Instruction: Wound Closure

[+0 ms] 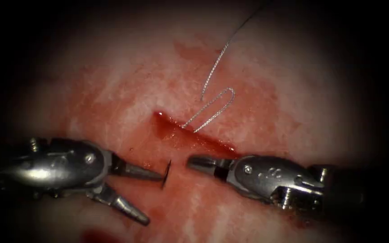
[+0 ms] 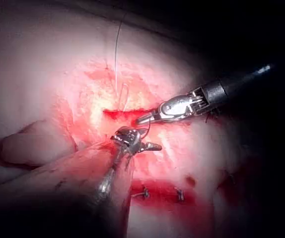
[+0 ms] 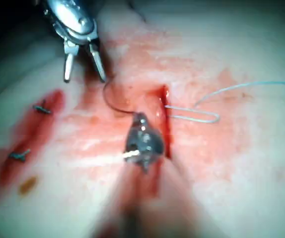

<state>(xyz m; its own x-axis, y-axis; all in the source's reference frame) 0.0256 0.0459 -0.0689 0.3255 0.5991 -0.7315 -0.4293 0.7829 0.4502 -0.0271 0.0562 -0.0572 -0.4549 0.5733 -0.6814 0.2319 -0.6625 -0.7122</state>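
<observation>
Currently the left tool (image 1: 154, 198), coming in from 8 o'clock in the endoscope view, has its jaws spread wide and holds nothing. Its upper jaw tip sits right against the needle (image 1: 166, 173). The needle shows as a short dark sliver nearly edge-on, at 7 o'clock from the middle of the cut (image 1: 196, 135), on the cut's left side. Its lower end is by the left tool's jaw tip, but whether it is buried in the tissue (image 1: 127, 90) there cannot be told.

The right tool (image 1: 194, 162), entering from 4 o'clock, has its jaws closed. The endoscope view shows a small gap between its tips and the needle. In the right wrist view the needle's curve seems to run up to those tips, so a hold on the needle's end cannot be settled.

The thread (image 1: 217, 104) rises out of the cut, folds into a slack loop at 12 o'clock of it, and leaves toward 1 o'clock.

The main risk is likely the needle itself. With no sure grip on it, a nudge from the open left jaw could tip or spin it out of line. Closing on its point could probably dull it. The slack loop could also catch on a jaw or drag through the red fluid (image 1: 176, 135).
</observation>
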